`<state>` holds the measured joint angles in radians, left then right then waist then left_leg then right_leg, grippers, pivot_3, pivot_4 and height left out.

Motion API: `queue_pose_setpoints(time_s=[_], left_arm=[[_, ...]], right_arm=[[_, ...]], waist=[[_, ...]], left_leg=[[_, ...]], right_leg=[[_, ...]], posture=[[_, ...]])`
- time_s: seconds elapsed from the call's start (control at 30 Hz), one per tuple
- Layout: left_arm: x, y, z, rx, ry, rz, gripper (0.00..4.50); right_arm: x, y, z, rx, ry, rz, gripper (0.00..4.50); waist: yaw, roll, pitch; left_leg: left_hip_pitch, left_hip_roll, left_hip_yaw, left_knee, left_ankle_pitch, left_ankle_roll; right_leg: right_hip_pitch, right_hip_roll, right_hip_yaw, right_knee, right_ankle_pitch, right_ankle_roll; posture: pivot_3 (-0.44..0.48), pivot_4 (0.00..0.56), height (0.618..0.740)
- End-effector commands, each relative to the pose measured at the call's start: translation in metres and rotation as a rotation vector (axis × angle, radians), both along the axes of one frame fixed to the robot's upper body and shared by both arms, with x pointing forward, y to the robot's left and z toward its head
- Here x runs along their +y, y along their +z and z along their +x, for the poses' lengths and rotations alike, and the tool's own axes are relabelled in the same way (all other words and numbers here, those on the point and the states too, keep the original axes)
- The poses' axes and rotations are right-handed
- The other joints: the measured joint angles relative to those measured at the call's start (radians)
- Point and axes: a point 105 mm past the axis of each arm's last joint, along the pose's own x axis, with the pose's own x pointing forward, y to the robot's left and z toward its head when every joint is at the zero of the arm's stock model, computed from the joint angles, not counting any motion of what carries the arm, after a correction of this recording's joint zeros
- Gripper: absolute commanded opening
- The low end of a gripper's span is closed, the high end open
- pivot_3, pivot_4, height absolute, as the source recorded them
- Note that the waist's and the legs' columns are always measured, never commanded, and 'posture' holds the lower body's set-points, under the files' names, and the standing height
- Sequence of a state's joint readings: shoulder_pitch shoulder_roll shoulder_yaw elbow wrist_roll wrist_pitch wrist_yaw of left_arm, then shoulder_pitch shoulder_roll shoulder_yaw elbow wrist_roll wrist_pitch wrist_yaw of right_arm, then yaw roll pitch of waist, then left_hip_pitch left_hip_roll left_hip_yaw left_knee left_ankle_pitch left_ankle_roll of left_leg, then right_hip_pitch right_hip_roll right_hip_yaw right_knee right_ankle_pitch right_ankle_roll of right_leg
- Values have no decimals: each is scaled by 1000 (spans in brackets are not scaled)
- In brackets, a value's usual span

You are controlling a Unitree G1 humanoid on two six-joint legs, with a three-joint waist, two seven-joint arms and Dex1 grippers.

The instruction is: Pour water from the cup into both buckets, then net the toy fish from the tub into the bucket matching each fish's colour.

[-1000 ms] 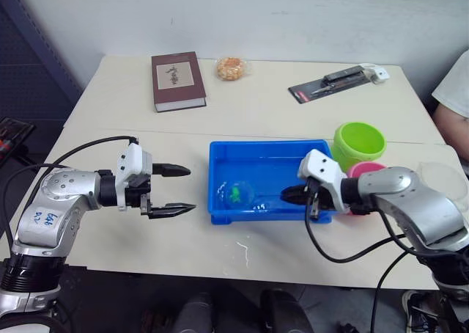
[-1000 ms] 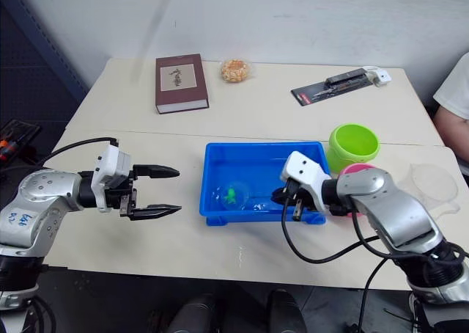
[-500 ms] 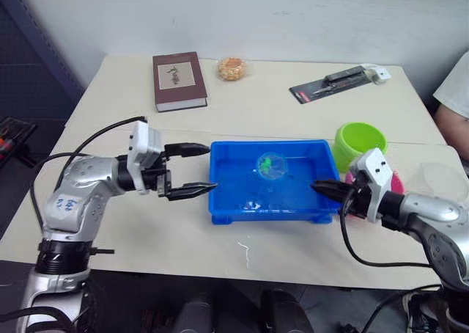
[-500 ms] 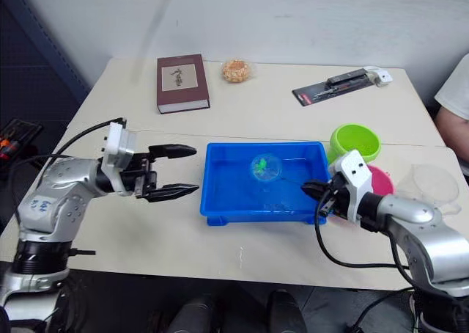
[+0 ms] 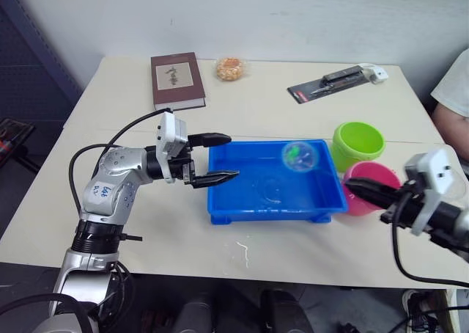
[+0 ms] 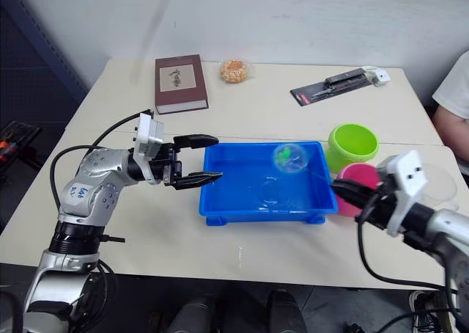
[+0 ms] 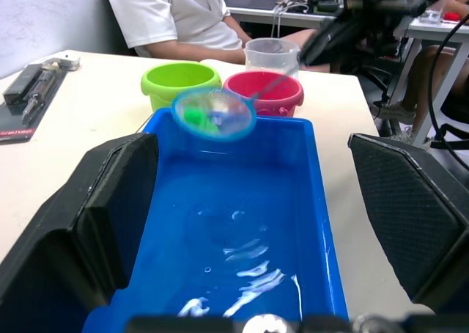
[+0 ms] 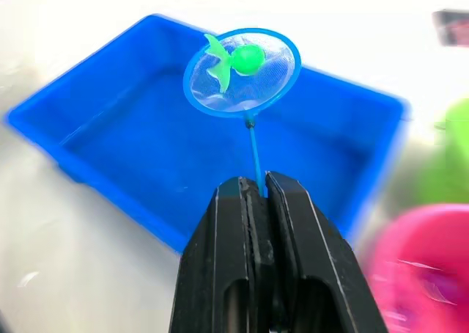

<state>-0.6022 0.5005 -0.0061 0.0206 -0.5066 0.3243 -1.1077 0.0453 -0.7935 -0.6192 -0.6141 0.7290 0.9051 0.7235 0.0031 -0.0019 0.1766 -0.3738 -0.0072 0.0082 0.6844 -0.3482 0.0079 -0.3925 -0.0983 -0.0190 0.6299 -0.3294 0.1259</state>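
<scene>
My right gripper is shut on the thin handle of the net. The net hangs above the right end of the blue tub, and a green toy fish lies in its mesh. The gripper sits just in front of the pink bucket. The lime green bucket stands behind the pink one. The clear cup is beyond both buckets at the table's right edge. My left gripper is open at the tub's left end; I cannot tell if it touches the rim. Water ripples in the tub.
A brown book, a bagged snack and a black tool pack lie at the back of the table. A person in a white shirt sits at the right edge.
My right gripper drew back to the right and raised the net, with the green fish in it, from the tub's water towards the buckets. My left gripper moved right to the tub's left end.
</scene>
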Motion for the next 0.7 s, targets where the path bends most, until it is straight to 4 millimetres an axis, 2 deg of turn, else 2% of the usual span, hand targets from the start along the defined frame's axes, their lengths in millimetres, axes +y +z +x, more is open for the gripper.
queue_pose_setpoints(time_s=[0.03, 0.13, 0.3, 0.5, 0.7], left_arm=[[2, 11, -2, -37, 5, -35, 4439], [6, 6, -5, -23, 19, -42, 4439], [0, 7, -5, -25, 26, -69, 4439], [-6, 6, -7, -24, 24, -78, 4439], [-8, 5, -7, -21, 28, -85, 4439]], right_arm=[[-28, 17, 1, -103, -121, -67, 0], [-62, 25, 9, -197, -275, -142, 0], [-98, 19, 26, -299, -453, -319, 0], [-105, 7, 42, -432, -476, -654, 0], [-98, 1, 50, -573, -415, -1004, 0]], waist=[[0, 0, 0], [-2, 0, 0], [-2, 0, 0], [-4, 0, 0], [-4, 0, 0]], left_leg=[[0, 0, 0, 0, 0, 0], [0, 0, 1, 0, 0, 0], [2, 0, 2, 0, 0, 0], [2, 0, 3, 0, 0, 0], [2, 0, 4, 0, 0, 0]], right_leg=[[0, 0, 0, 0, 0, 0], [0, 0, 1, 0, 0, 0], [0, 0, 2, 1, 0, 0], [0, 0, 2, 1, 0, 0], [0, 0, 3, 2, 0, 0]], posture=[[0, 150, 738], [0, 150, 738], [0, 150, 738], [0, 150, 738], [0, 150, 738]])
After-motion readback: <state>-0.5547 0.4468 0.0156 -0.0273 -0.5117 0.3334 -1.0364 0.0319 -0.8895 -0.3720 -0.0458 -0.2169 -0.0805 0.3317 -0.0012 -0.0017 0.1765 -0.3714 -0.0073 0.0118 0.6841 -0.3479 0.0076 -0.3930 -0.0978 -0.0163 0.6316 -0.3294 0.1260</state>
